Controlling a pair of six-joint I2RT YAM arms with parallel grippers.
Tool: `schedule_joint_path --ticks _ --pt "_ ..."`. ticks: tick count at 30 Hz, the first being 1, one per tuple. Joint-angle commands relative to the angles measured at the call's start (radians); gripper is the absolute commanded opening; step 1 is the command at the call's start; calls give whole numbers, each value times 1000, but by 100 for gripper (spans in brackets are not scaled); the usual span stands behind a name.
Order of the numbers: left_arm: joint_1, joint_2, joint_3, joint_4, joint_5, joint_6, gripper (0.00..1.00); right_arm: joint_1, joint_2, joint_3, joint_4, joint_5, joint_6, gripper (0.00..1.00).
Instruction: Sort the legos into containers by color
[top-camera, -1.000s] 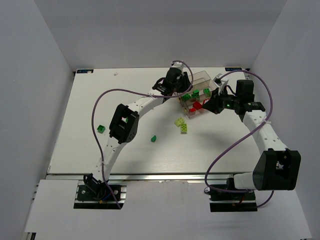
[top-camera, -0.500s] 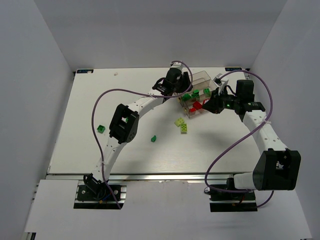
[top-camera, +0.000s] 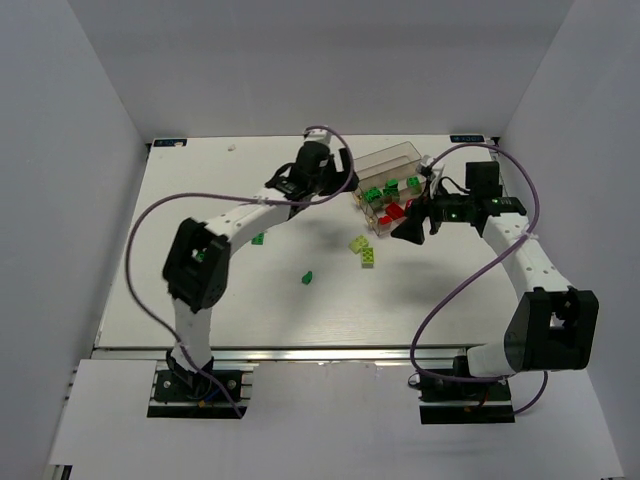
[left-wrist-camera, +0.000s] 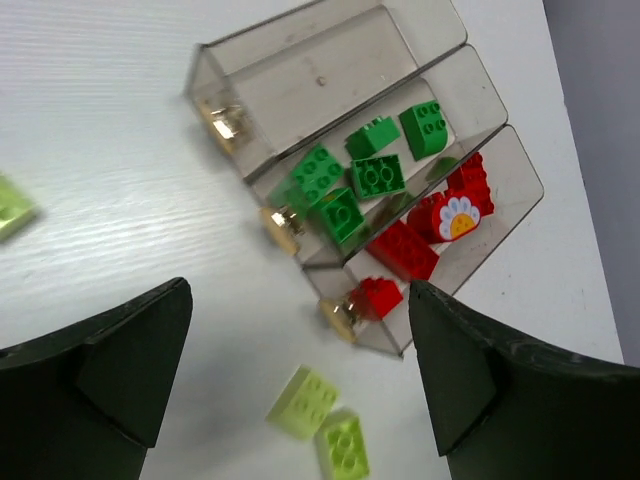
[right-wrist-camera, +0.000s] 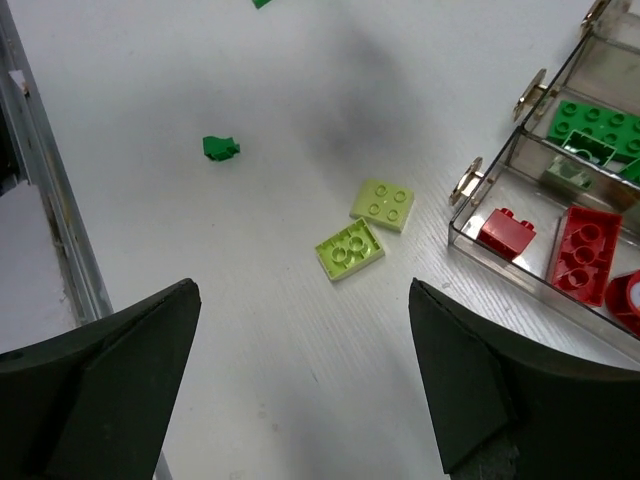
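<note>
Legos (right-wrist-camera: 349, 249), two pale ones, lie just ahead of spread right pincer (right-wrist-camera: 302, 300).

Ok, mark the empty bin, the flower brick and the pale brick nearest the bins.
Empty bin (left-wrist-camera: 330, 75): left wrist view, bare floor.
Flower brick (left-wrist-camera: 459, 216): left wrist view, printed flower.
Pale brick (right-wrist-camera: 383, 204): right wrist view, studded top.

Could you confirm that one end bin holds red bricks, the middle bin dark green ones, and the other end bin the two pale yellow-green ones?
Not quite: the left wrist view shows the two pale yellow-green bricks lying on the table, outside the bins; that end bin holds no bricks. The rest is right.
</note>
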Motion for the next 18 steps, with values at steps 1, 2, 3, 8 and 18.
schedule_joint_path --ticks 1,2,3,8,18 --pt "41 -298 -169 63 -88 -14 98 35 20 44 -56 25 -32 89" --pt "47 -344 -270 69 -95 -32 98 72 12 33 -38 63 -21 89" --pt "53 -389 -316 74 -115 -41 98 91 3 10 -16 142 -12 89" --pt "70 -674 -545 45 -175 -77 98 213 -40 -59 178 345 179 89" --pt "72 -1062 -843 -139 -210 -193 98 385 129 -21 156 920 459 89"
